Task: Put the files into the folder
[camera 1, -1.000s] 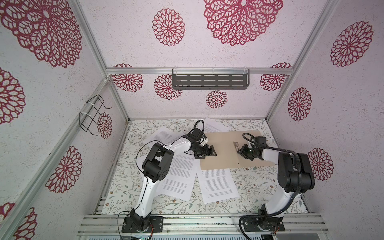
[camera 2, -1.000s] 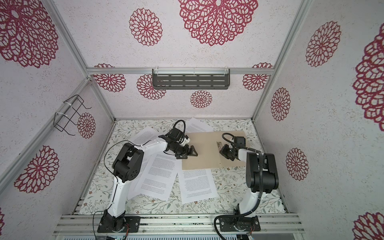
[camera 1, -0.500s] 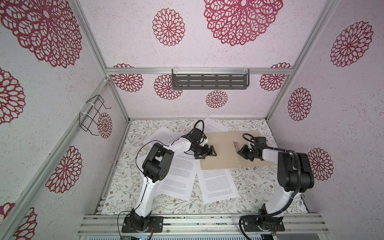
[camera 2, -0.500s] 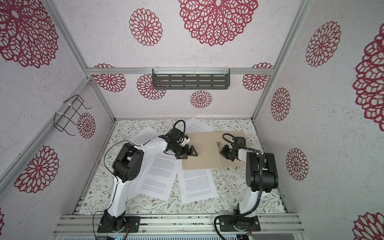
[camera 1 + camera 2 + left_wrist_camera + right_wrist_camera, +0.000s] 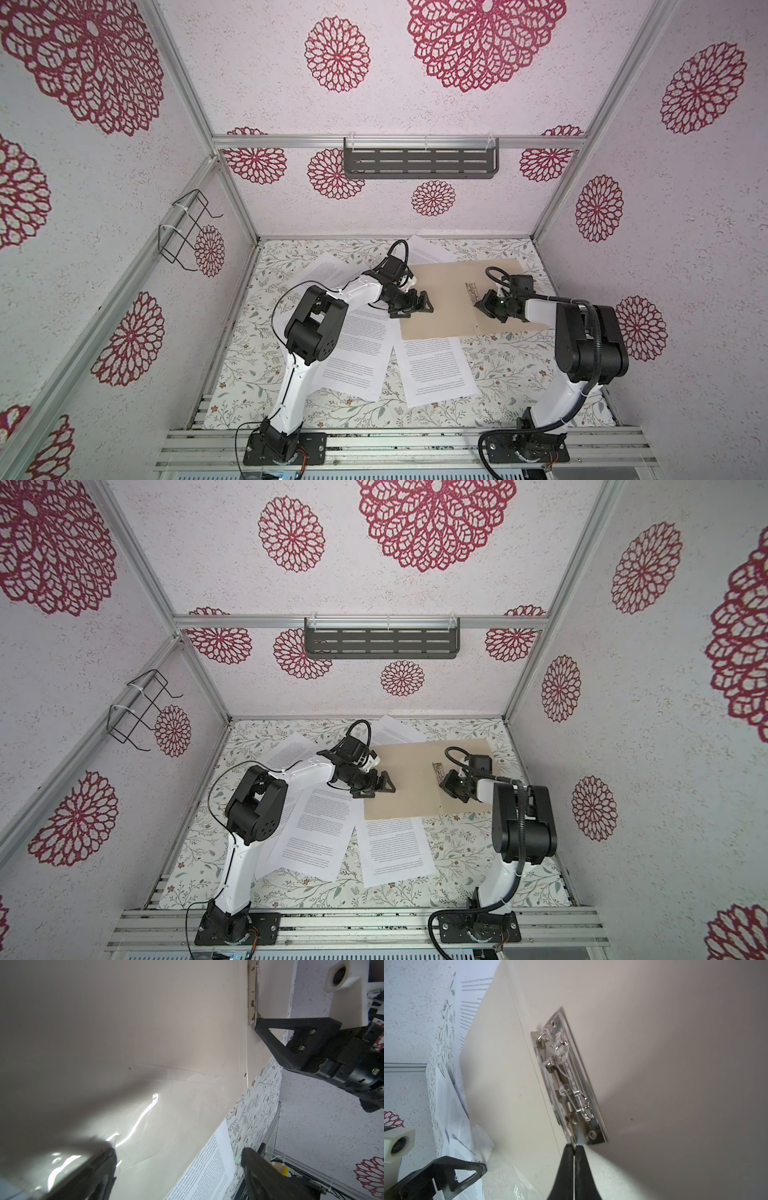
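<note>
Cardboard, matte tan and thin: the folder [image 5: 449,291] lies open flat at the table's [image 5: 507,365] one o'clock, with white printed files [image 5: 436,370] fanned from six round to twelve. Only the right wrist view resolves the chrome fastener [image 5: 571,1084], the right gripper [image 5: 478,302] fingers together against its end. Both wrist views show glossy clear film [image 5: 166,1126] by the left gripper [image 5: 417,308], fingers wide apart at the folder's eight o'clock corner. Floral table lies bare at four o'clock.

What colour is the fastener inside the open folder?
Shiny silver chrome; the fastener shows best in the right wrist view, against the tan folder.
</note>
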`<state>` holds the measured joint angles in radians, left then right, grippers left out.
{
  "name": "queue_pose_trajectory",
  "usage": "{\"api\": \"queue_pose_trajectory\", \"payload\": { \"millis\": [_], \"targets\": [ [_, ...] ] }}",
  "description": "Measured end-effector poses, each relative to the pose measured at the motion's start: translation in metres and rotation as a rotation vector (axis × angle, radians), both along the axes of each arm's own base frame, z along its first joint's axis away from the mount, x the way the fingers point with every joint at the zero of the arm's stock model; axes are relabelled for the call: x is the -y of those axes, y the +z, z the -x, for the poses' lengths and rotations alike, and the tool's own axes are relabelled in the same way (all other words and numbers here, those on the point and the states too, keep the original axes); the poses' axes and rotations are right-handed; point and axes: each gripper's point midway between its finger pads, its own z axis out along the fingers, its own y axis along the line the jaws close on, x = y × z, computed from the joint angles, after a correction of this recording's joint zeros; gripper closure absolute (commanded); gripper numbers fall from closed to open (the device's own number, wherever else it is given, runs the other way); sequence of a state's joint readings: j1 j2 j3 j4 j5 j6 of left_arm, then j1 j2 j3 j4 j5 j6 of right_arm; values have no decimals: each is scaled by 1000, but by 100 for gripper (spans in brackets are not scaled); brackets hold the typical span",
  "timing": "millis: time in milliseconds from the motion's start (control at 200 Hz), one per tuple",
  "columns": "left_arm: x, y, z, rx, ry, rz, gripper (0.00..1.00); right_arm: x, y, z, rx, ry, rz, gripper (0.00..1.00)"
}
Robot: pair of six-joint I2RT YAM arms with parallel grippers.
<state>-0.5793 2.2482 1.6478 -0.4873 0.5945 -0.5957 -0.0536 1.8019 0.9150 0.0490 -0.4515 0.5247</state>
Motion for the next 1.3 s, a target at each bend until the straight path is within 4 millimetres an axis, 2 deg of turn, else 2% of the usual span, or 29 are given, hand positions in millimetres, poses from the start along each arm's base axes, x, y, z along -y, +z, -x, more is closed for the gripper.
{"api": "queue_pose_trajectory", "payload": {
  "millis": [505,1091,1191,1301],
  "targets": [
    [-2,0,-1,-10,8,4,2,3,-5,0,-29,-1,26,100],
    [-2,-1,-1,-6,9,15,3,4,-4,-17,-49,-78,189,100],
    [-5,0,-3,-11,16,17,3,2,-2,-16,-34,-92,192,100],
    [-17,0,-9,-22,43,7,3,-2,-1,-10,-27,-114,185,100]
  ]
}}
